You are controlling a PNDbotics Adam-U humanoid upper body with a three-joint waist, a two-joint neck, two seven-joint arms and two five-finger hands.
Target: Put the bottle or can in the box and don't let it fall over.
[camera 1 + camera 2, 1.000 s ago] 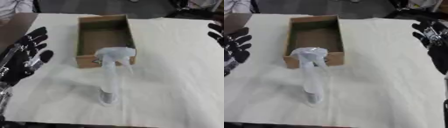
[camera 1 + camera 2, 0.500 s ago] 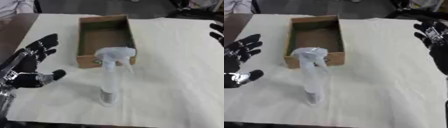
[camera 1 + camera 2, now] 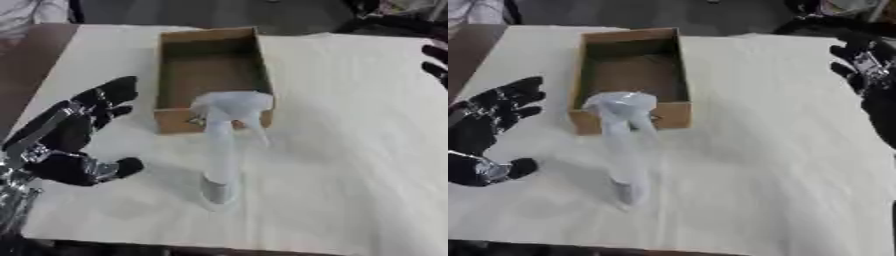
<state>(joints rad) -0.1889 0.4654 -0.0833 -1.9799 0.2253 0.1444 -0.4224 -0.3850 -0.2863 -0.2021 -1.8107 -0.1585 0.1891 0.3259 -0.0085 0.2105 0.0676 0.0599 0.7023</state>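
Observation:
A pale translucent spray bottle (image 3: 222,145) stands upright on the white cloth, just in front of the near end of an open cardboard box (image 3: 166,75). The box has nothing in it. My left hand (image 3: 74,137) is open at the left, fingers spread and thumb out, a short gap from the bottle and not touching it. My right hand (image 3: 870,70) is open at the far right edge, away from bottle and box.
The white cloth (image 3: 350,150) covers the table; a brown table edge (image 3: 26,65) shows at the left. Dark objects lie beyond the far right corner.
My left hand has moved right, toward the bottle, and turned a little. The bottle, box and right hand have stayed in place.

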